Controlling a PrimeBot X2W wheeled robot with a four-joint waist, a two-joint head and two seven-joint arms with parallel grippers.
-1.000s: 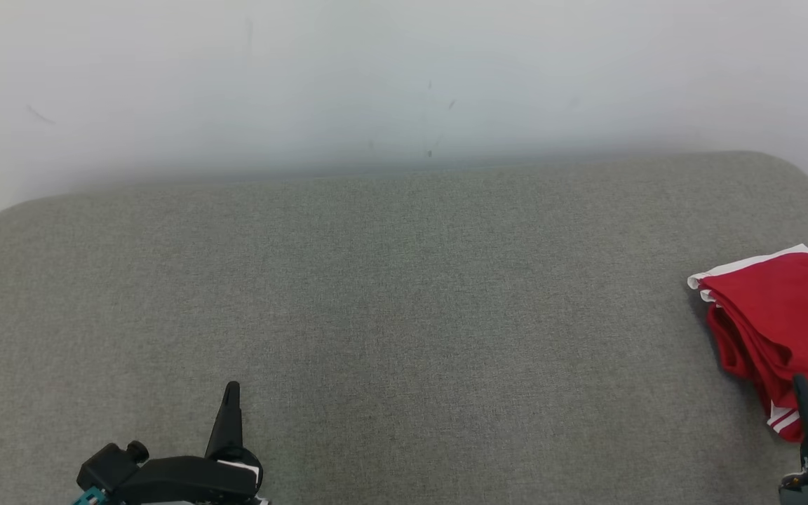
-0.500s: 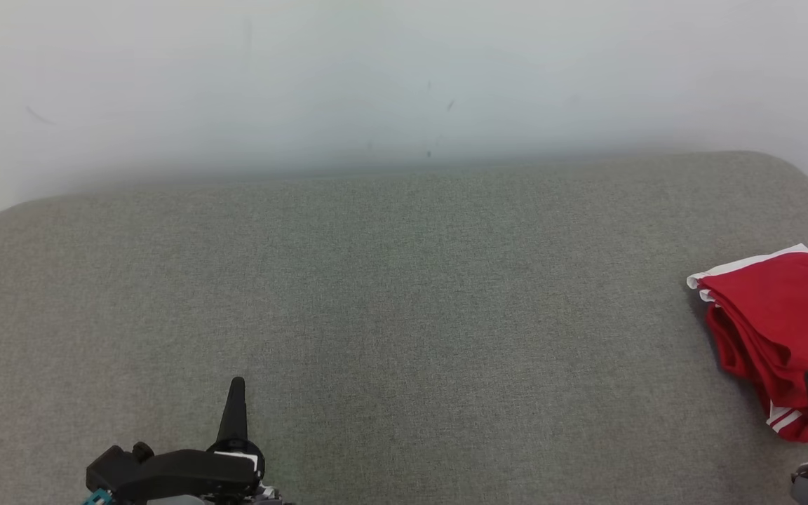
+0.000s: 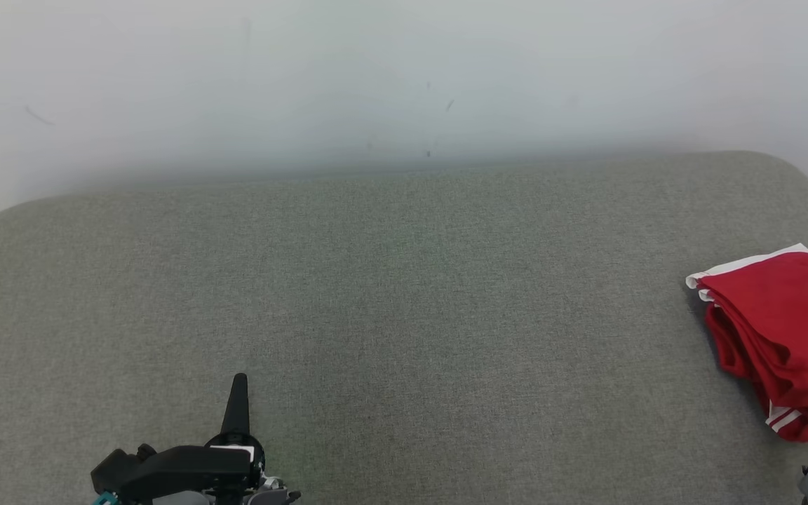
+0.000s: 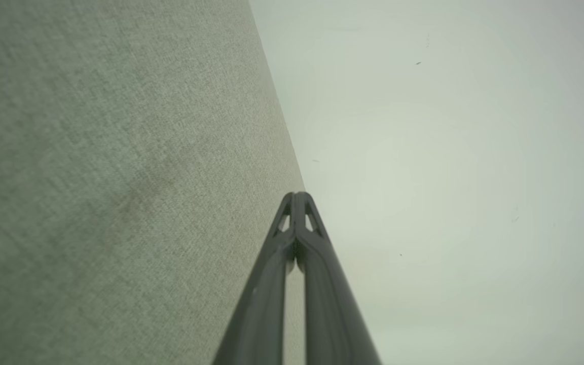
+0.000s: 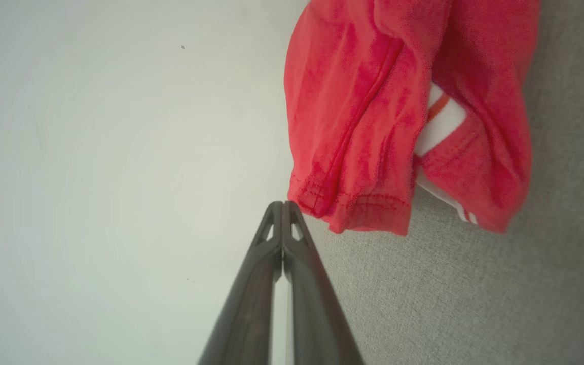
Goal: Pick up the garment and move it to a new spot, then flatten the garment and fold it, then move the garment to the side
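A: Location of garment (image 3: 779, 308)?
B: Far right of grey fabric surface (image 3: 404, 315), close to its edge. Folded red bundle, white striped trim showing. Lying loose, nothing holding it.
A: State of left tool (image 3: 238, 390) and right tool (image 5: 282, 205)?
B: Both pinched together, both empty. Left one low at near left, well apart from cloth. Right one tip just beside the stitched hem; contact hard to tell.
A: Handling?
B: Likely light, soft, limp knit. No stiffness, nothing fragile. Layers apt to slip and spill open if lifted by a single ply.
A: Where to take hold?
B: Probably across the thick folded edge nearest right tool, all layers pinched at once. Stitched hem good for purchase. Tool to be opened first.
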